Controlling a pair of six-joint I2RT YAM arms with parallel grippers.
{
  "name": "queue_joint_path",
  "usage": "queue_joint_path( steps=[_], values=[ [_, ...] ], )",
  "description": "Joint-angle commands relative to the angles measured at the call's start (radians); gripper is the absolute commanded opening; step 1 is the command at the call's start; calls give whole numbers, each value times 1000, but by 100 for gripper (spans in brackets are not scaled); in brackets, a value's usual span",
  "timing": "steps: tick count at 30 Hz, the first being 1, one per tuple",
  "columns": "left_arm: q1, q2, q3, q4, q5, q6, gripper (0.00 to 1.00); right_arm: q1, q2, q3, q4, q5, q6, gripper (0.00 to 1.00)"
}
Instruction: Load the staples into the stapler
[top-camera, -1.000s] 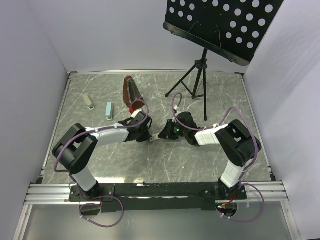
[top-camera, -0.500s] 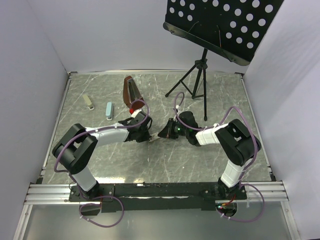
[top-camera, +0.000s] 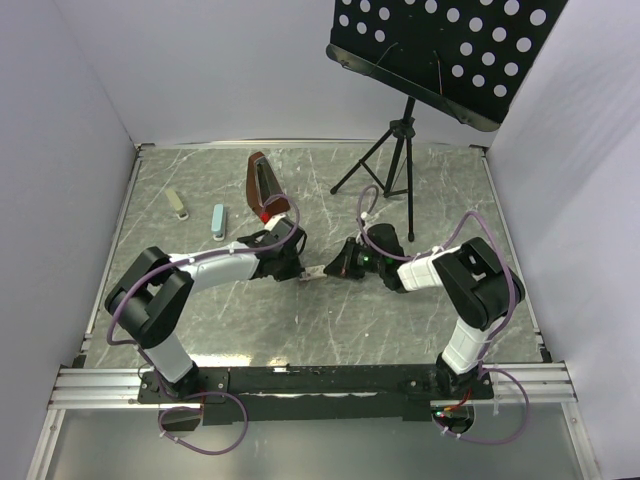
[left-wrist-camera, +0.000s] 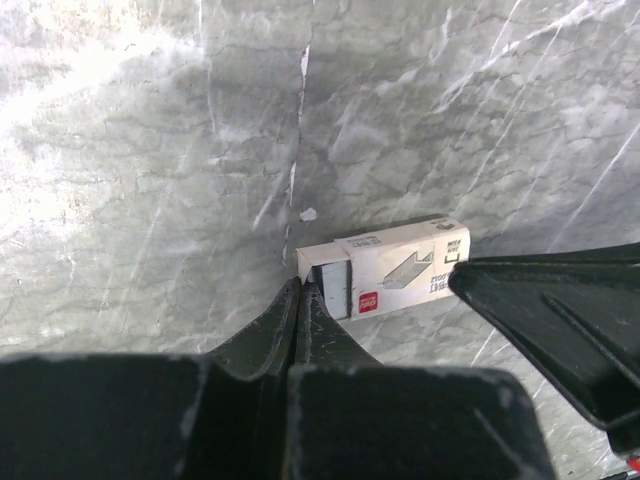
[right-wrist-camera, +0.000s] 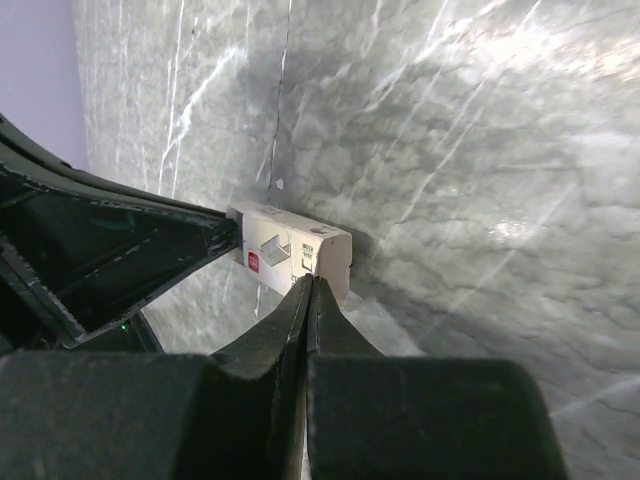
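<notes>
— What is the bench (top-camera: 200, 300) made of?
— It's a grey marbled slab with white veins, and it looks smooth and a bit shiny. At the far right stands a black music stand (top-camera: 440, 50), a perforated tray on a thin tripod.

— And the arms?
— Both reach low over the middle, nose to nose. The left end effector (left-wrist-camera: 298, 295) has its matte black fingers pressed together, with nothing pinched between them. The right end effector (right-wrist-camera: 312, 288) is pressed together as well and holds nothing.

— Where is the stapler (top-camera: 262, 185)?
— It's long and brown with a red end, and it lies towards the far edge, well apart from both tips.

— And the staples (left-wrist-camera: 336, 288)?
— They're a small grey metallic block showing in the open mouth of a flat cream cardboard box (left-wrist-camera: 400, 262) with dark print and a red mark. The box lies on the bench between the two tips. The left tips sit right at that open mouth, just beside the staples, though I can't tell if they touch. The right tip meets the box's other end.

— Is anything in the way?
— A tan piece (top-camera: 178, 203) and a grey-blue piece (top-camera: 218, 222) lie far off to the left.
</notes>
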Motion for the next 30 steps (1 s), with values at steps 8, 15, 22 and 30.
queue_joint_path(
  steps=[8, 15, 22, 30],
  values=[
    [-6, 44, 64, -26, -14, 34, 1, -59, -40, -36, 43, -14, -29, 0],
    [-6, 62, 62, -3, 0, 37, 1, -83, -65, -45, 14, -5, -55, 0],
    [-6, 71, 74, 11, 7, 45, 1, -118, -91, -52, -29, 18, -92, 0],
    [-7, 86, 100, 32, 24, 46, 1, -177, -143, -89, -73, 67, -118, 0]
  ],
)
